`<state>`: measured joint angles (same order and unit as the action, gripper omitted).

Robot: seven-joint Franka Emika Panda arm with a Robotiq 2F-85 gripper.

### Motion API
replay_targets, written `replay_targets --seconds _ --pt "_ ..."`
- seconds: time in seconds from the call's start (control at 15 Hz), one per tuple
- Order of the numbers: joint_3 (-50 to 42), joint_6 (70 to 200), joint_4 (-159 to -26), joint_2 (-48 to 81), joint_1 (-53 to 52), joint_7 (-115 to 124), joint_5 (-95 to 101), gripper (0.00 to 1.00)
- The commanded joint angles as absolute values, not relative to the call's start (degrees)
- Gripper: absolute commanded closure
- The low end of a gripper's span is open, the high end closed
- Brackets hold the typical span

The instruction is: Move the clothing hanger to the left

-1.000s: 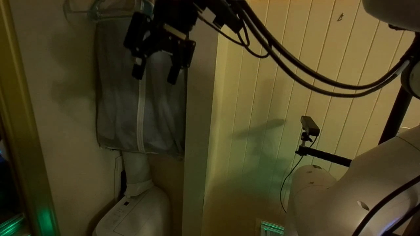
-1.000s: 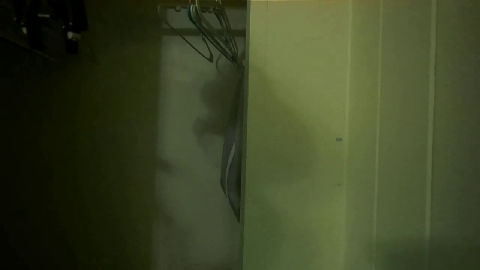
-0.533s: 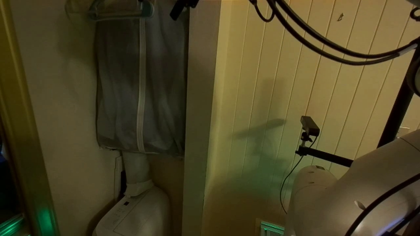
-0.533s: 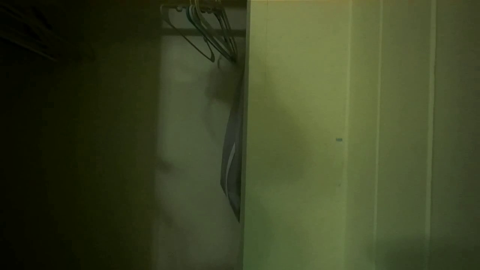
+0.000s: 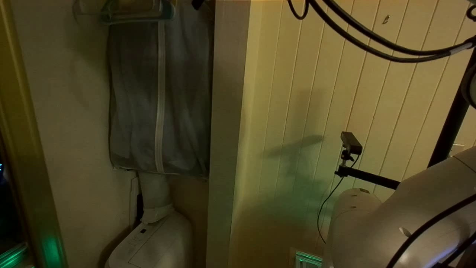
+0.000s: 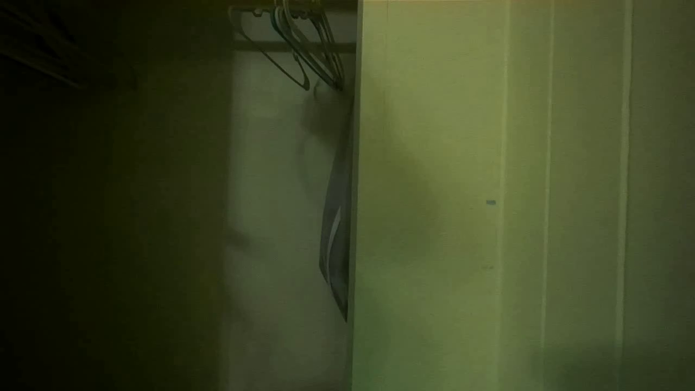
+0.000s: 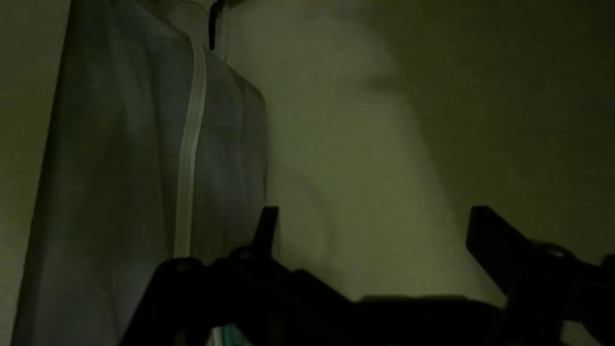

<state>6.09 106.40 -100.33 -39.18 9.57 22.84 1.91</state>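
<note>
Several clothing hangers hang at the top of the closet. A teal hanger [image 5: 170, 13] shows at the top of an exterior view, in front of a grey garment bag [image 5: 134, 93]. In an exterior view the leftmost hanger [image 6: 274, 61] stands apart from a close bunch of hangers [image 6: 330, 43]. In the wrist view my gripper [image 7: 375, 209] is open, with nothing between the fingers. Its left finger [image 7: 265, 230] is near the garment bag's edge. A sliver of teal [image 7: 231, 335] shows below that finger. In an exterior view only a dark fingertip [image 5: 197, 3] shows, right of the teal hanger.
A closet wall edge [image 5: 228, 111] stands right of the bag. A white appliance [image 5: 160, 242] with a thick hose [image 5: 154, 193] is below it. A camera on a bracket [image 5: 351, 143] and looped cables [image 5: 372, 52] are at the right. Faint hanger-like shapes [image 6: 43, 65] show in the dark.
My gripper has moved up from in front of the garment bag, almost out of an exterior view at the top. It has left the dark corner of an exterior view. The hangers have barely moved.
</note>
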Motion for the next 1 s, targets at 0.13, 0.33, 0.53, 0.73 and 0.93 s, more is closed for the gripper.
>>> replay_targets --seconds 0.13,0.33,0.53,0.73,0.93 --pt "5.6 119.7 -98.6 -35.6 11.1 23.8 4.4 0.0" --pt "5.2 132.0 -96.6 -31.2 13.3 22.7 8.0 0.0" --pt "5.2 140.9 -94.7 -27.8 17.4 23.6 13.3 0.0" --pt "5.4 144.3 -93.8 -26.8 22.1 24.3 19.6 0.0" --pt "6.6 139.8 -93.3 -27.2 26.3 25.0 25.9 0.0"
